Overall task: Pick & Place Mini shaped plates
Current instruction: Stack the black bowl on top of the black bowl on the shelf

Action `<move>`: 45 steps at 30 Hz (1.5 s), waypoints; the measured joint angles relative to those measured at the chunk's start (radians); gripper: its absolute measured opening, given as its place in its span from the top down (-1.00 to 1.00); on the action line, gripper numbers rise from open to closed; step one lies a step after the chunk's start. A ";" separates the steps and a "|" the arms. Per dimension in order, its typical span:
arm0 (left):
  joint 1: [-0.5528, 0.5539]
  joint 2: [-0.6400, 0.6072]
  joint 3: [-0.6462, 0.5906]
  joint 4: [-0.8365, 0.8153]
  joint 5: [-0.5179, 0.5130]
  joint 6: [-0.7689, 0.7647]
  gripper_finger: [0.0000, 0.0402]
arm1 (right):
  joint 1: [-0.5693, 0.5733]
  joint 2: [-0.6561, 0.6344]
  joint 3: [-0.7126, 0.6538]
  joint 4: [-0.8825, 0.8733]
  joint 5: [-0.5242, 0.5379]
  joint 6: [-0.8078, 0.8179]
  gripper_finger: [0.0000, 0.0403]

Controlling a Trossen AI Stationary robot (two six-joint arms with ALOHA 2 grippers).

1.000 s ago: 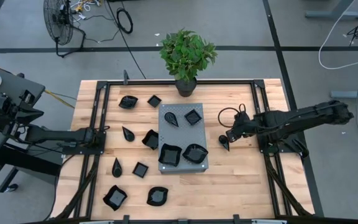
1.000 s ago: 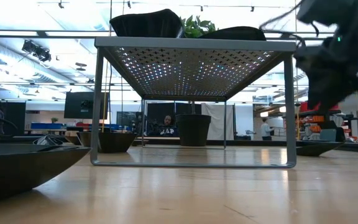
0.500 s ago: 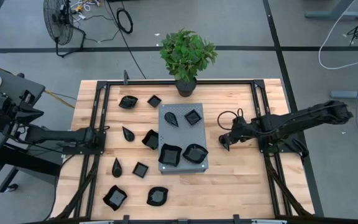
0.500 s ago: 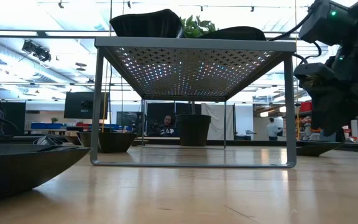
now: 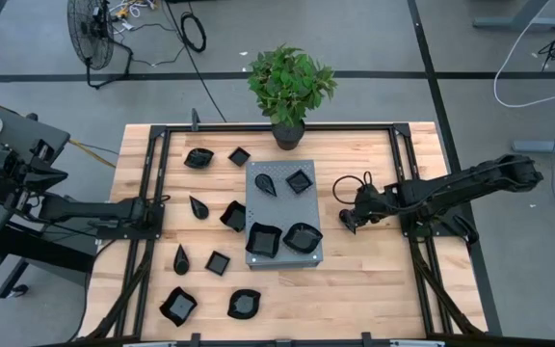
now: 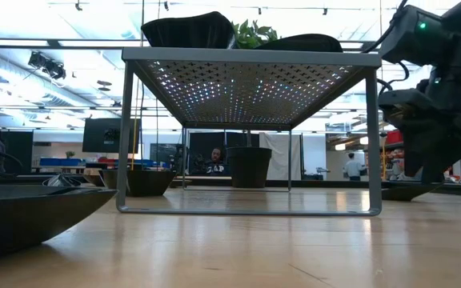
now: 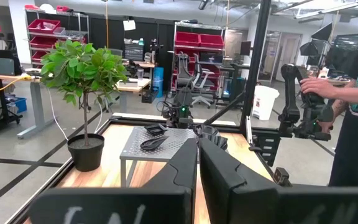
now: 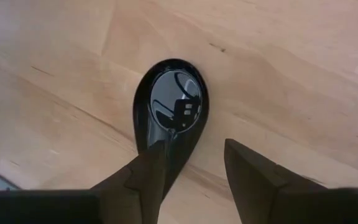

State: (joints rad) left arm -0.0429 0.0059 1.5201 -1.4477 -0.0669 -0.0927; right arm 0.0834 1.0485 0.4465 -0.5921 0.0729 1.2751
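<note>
We find 1 teardrop plate [image 8: 171, 106] flat on the table [image 5: 374, 265], right of the grey slab [image 5: 279, 198]. The right hand [image 8: 194, 165] hangs above it, fingers spread, holding nothing. The left hand [image 7: 197, 155] waits shut at the table's left edge.

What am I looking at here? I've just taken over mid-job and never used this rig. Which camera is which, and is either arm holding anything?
Two dark robot arms work at a wooden table. One picture looks straight down, one looks level across the tabletop, and one sits on each wrist.

Small black plates lie scattered on the wood. Four more sit on a grey perforated stand in the middle. A potted plant stands at the far edge.

The right gripper is low over a teardrop plate beside the stand. Its wrist view shows the fingers open with the plate's narrow end between them, not gripped yet.

The left gripper waits at the left side, shut and empty. A person stands beyond the table.
</note>
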 joint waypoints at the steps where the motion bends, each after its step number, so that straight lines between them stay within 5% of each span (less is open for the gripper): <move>1: 0.000 0.000 0.000 0.000 0.000 0.001 0.88 | 0.000 0.006 0.000 0.003 -0.004 0.000 0.17; 21: 0.000 0.000 0.000 0.000 0.000 0.000 0.88 | 0.000 0.132 0.000 0.095 -0.014 0.019 0.20; 45: 0.000 0.000 0.000 0.000 0.000 0.000 0.88 | 0.000 0.136 0.000 0.099 -0.010 0.052 0.95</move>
State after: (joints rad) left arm -0.0431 0.0059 1.5202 -1.4479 -0.0669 -0.0926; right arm 0.0834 1.1847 0.4465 -0.4927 0.0624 1.3270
